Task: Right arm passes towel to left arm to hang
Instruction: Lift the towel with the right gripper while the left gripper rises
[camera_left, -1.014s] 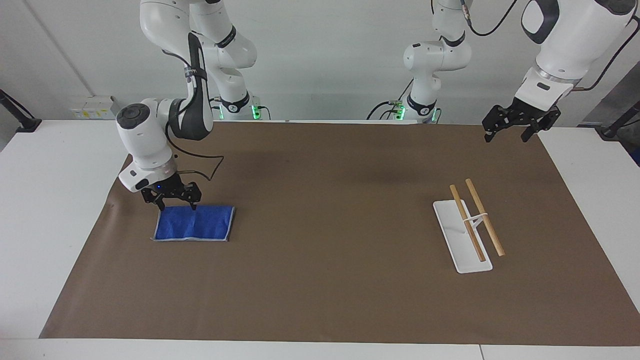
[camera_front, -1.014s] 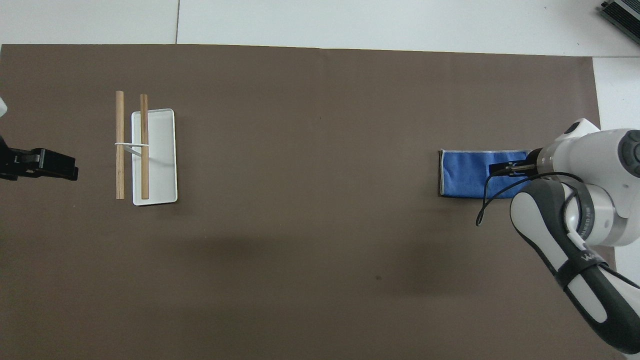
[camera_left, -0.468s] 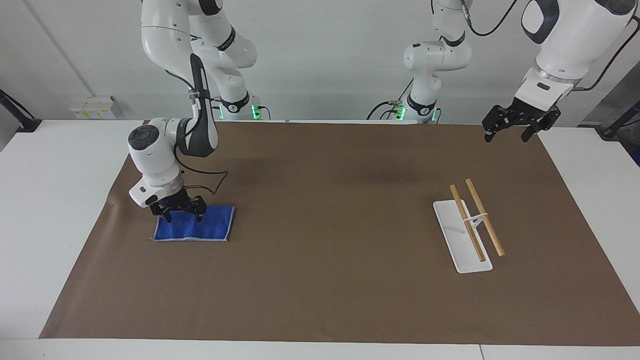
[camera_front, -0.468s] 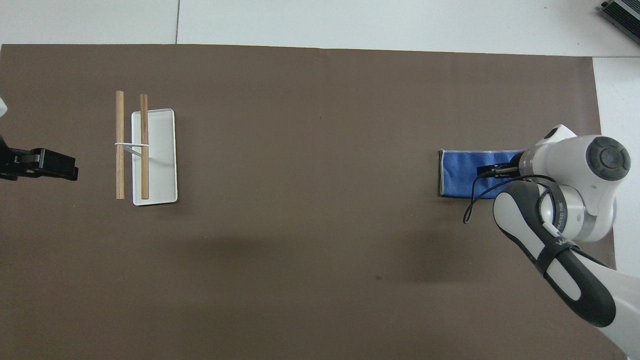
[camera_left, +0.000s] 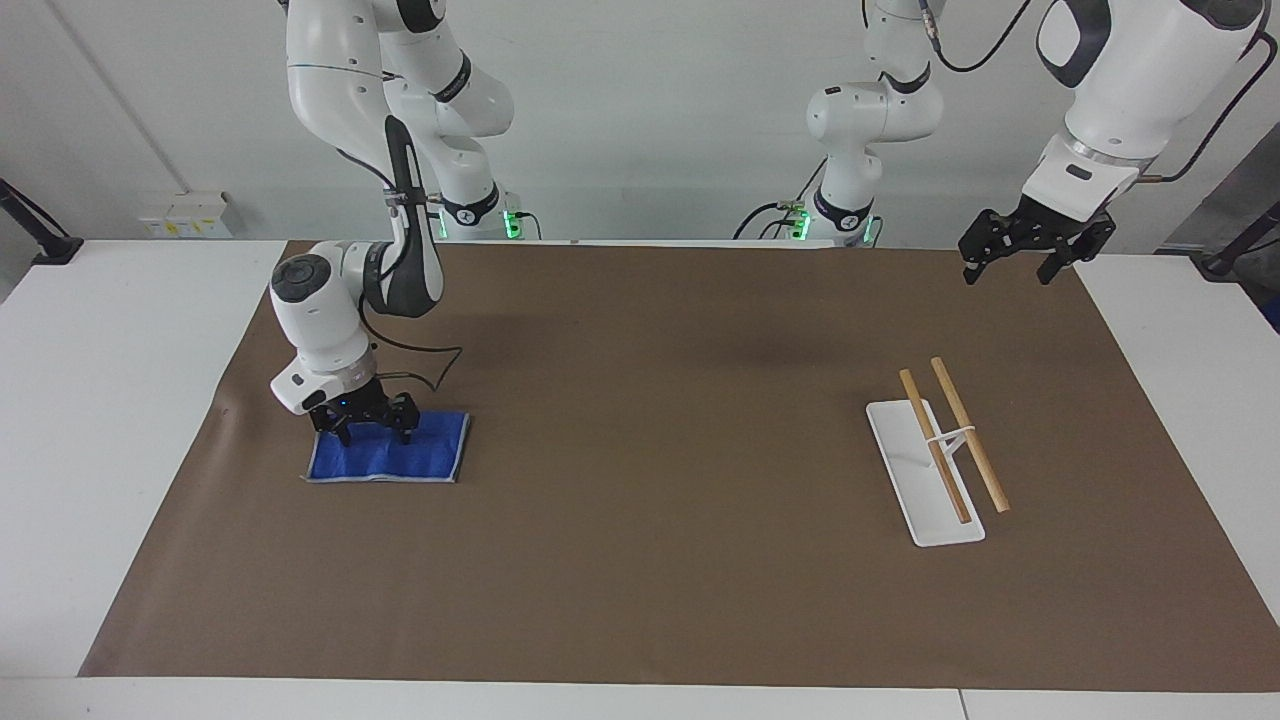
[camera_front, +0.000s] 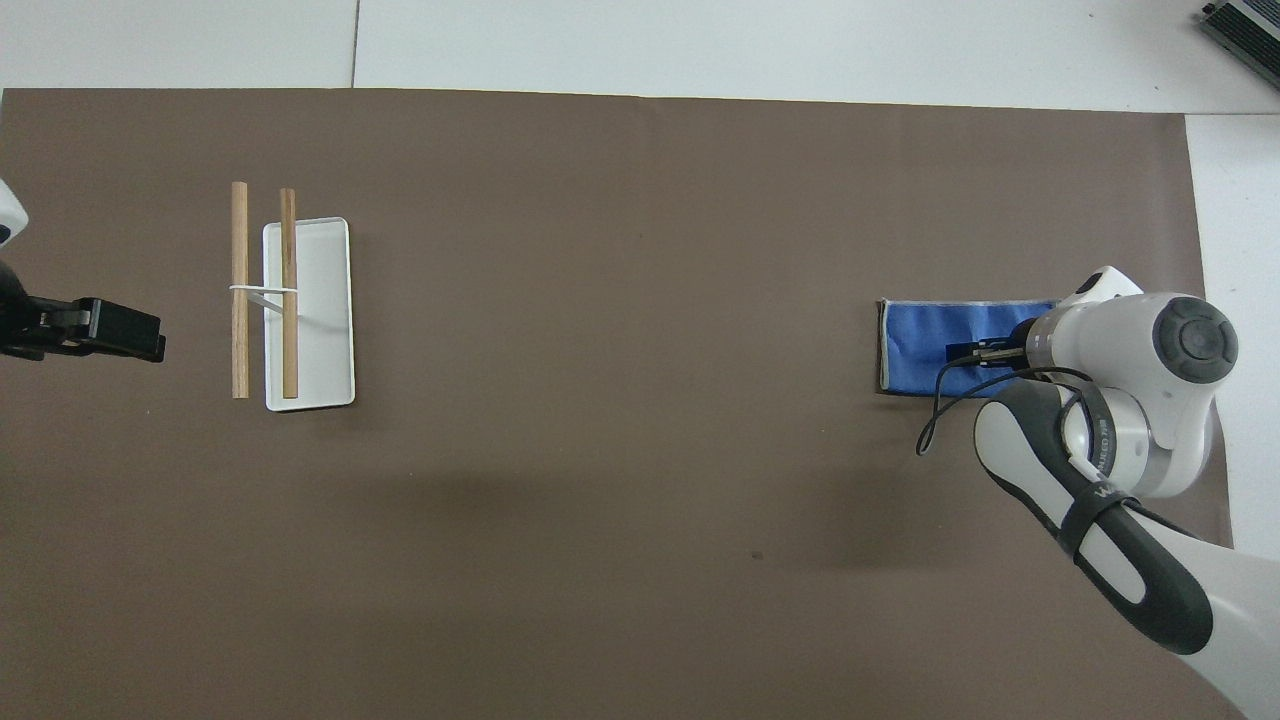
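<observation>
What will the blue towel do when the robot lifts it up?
The towel lies flat with soft creases, so it will probably flop and droop from the right end effector. It looks thin, so likely light. Being cloth, it shouldn't roll or break.

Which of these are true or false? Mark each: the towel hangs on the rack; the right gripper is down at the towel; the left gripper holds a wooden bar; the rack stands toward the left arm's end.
1. The towel hangs on the rack. False: it lies flat on the brown mat.
2. The right gripper is down at the towel. True: its open fingers straddle the cloth.
3. The left gripper holds a wooden bar. False: it hangs open and empty over the mat's corner, waiting.
4. The rack stands toward the left arm's end of the table. True.
</observation>
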